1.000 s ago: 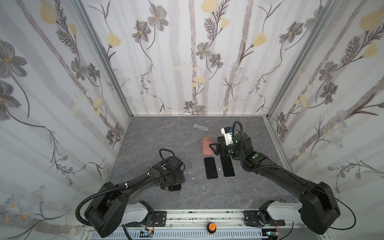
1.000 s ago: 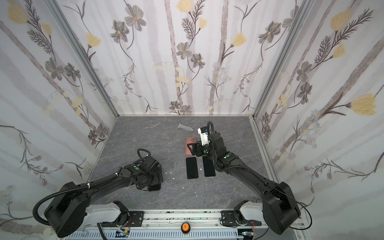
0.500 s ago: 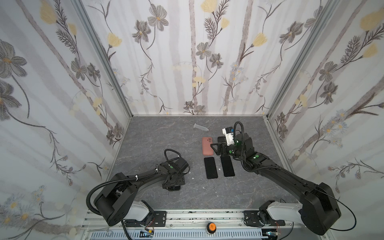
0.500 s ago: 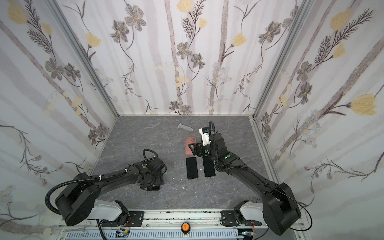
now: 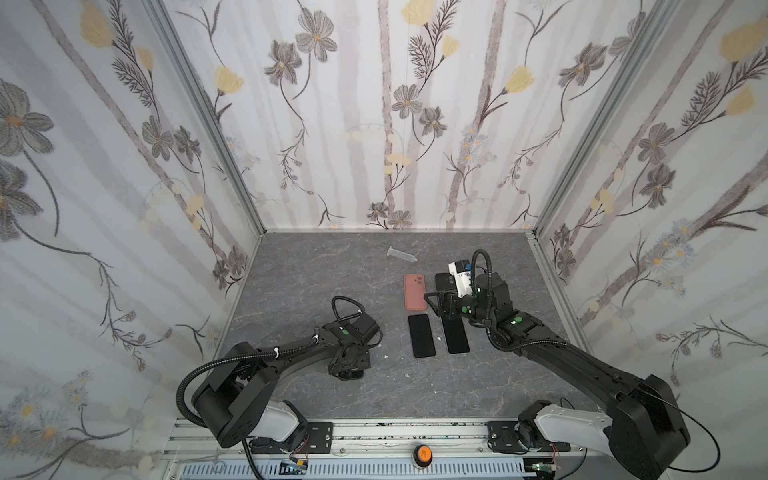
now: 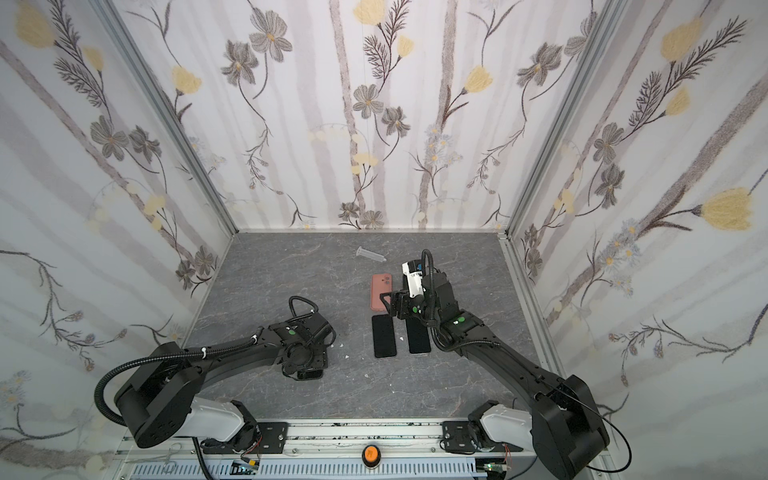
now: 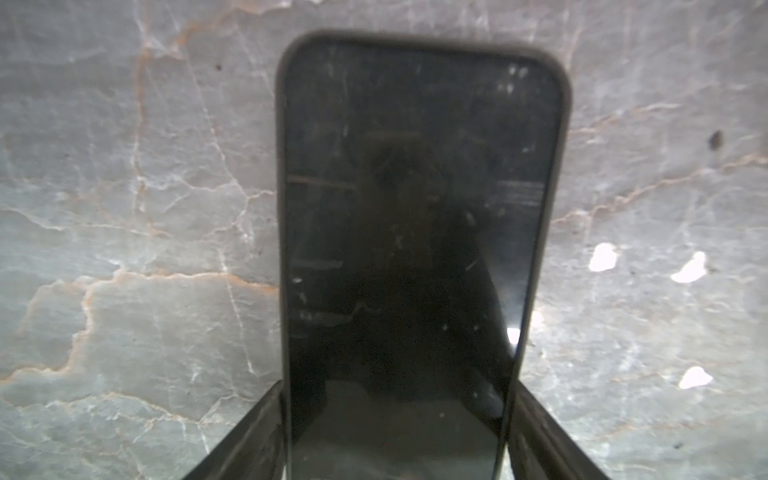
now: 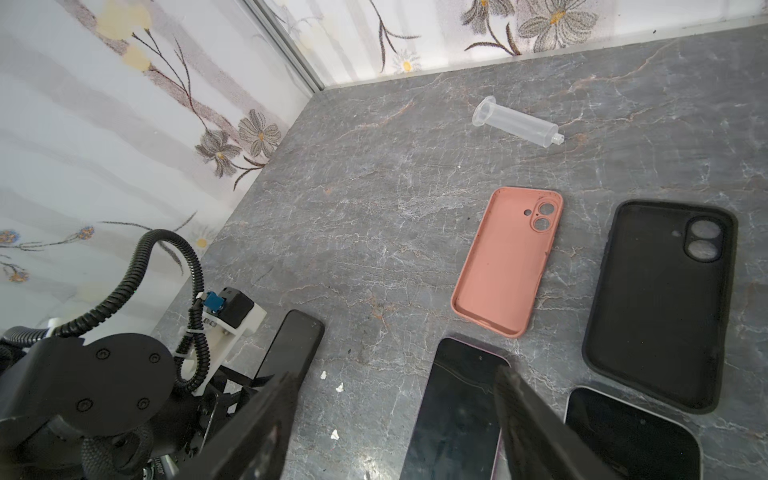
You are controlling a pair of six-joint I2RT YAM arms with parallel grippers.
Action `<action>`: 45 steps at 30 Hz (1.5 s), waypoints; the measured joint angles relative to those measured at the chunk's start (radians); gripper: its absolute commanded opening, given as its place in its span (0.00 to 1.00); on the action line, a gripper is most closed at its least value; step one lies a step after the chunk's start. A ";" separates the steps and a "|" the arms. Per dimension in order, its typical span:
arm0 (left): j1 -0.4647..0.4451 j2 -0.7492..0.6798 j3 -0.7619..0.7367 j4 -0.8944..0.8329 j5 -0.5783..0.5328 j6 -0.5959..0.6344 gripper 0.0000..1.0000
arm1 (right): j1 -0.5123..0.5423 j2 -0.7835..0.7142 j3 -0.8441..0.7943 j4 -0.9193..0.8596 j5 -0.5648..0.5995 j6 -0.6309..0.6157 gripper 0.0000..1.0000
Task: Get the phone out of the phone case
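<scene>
Enclosing phone (image 7: 415, 249) (screen up): phone case (image 7: 415, 37).

Phones (image 5: 422, 336) side by side, empty cases (image 5: 414, 291) behind, syringe (image 5: 401, 254) farther back, cased phone (image 7: 415, 249) left

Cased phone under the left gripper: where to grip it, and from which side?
Pinch the cased phone across its two long edges near one end, coming straight down. It lies flat, screen up, on the table, so only those narrow case walls offer opposing faces. The left gripper has its fingers flanking them.
</scene>
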 measured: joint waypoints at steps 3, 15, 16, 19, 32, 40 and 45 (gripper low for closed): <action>0.000 -0.029 0.031 0.009 0.000 0.010 0.65 | 0.001 0.030 -0.037 0.019 -0.053 0.066 0.76; 0.025 -0.093 0.010 0.148 0.066 0.047 0.62 | 0.113 0.323 -0.025 0.138 -0.251 0.353 0.74; 0.026 -0.093 0.004 0.156 0.071 0.047 0.62 | 0.125 0.344 -0.018 0.145 -0.253 0.371 0.73; 0.028 -0.089 -0.010 0.182 0.089 0.047 0.62 | 0.163 0.414 0.037 0.165 -0.261 0.418 0.70; 0.031 -0.098 -0.026 0.248 0.128 0.047 0.61 | 0.207 0.642 0.136 0.346 -0.310 0.587 0.60; 0.032 -0.124 -0.033 0.272 0.146 0.048 0.61 | 0.214 0.713 0.174 0.391 -0.350 0.632 0.51; 0.032 -0.129 -0.034 0.281 0.149 0.052 0.61 | 0.222 0.739 0.191 0.421 -0.364 0.660 0.42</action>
